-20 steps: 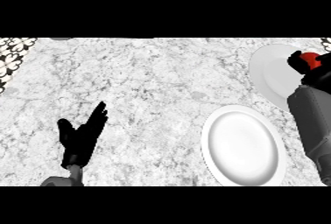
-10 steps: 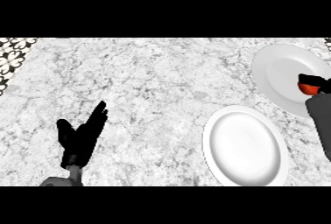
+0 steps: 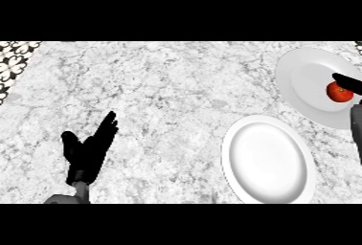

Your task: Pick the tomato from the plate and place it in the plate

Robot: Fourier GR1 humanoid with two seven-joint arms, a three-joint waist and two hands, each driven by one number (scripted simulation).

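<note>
The red tomato (image 3: pixel 339 92) shows at the right edge, over the far white plate (image 3: pixel 302 82). My right hand (image 3: pixel 347 80) is mostly cut off by the edge. One black finger curls over the tomato's top, and a strip of grey forearm shows just below it. I cannot tell whether the tomato touches the plate. A second white plate (image 3: pixel 268 160) lies nearer, at the lower right, with nothing on it. My left hand (image 3: pixel 88 149) rests open at the lower left, fingers pointing up, far from both plates.
The marble counter (image 3: pixel 163 91) spreads across the view between my left hand and the plates. A black-and-white patterned strip (image 3: pixel 13 60) runs along the far left edge.
My right hand has brought the tomato from the far plate's upper part down towards its middle and drawn back to the right edge, uncovering more of the far plate. The left hand stayed still.
</note>
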